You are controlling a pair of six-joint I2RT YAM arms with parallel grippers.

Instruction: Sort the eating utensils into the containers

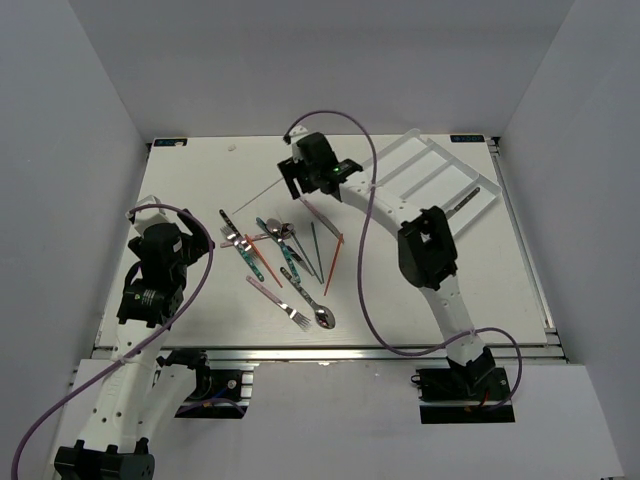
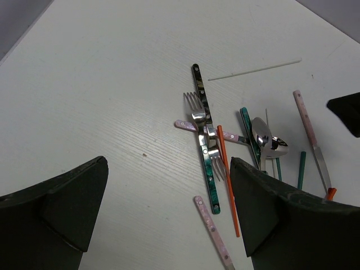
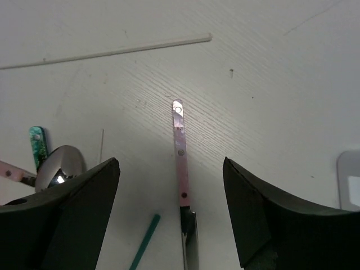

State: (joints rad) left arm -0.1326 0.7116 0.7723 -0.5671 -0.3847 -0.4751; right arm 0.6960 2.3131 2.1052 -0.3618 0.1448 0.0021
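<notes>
The eating utensils (image 1: 285, 262) lie in a loose pile mid-table: forks, spoons and knives with pink, teal and dark handles, plus orange, teal and white sticks. The clear divided tray (image 1: 425, 165) sits at the far right and holds one dark utensil (image 1: 462, 205). My right gripper (image 1: 300, 188) is open and hovers over a pink-handled knife (image 3: 181, 163), which lies between its fingers without touching them. My left gripper (image 1: 190, 243) is open and empty, left of the pile. In the left wrist view a pink handle (image 2: 214, 230) lies below its open gripper (image 2: 169, 169), near a teal-handled fork (image 2: 205, 140).
A thin white stick (image 3: 107, 53) lies beyond the knife, with a spoon (image 3: 62, 169) and a teal stick (image 3: 144, 242) to its left. The tray's corner (image 3: 349, 180) shows at the right edge. Grey walls enclose the table on three sides.
</notes>
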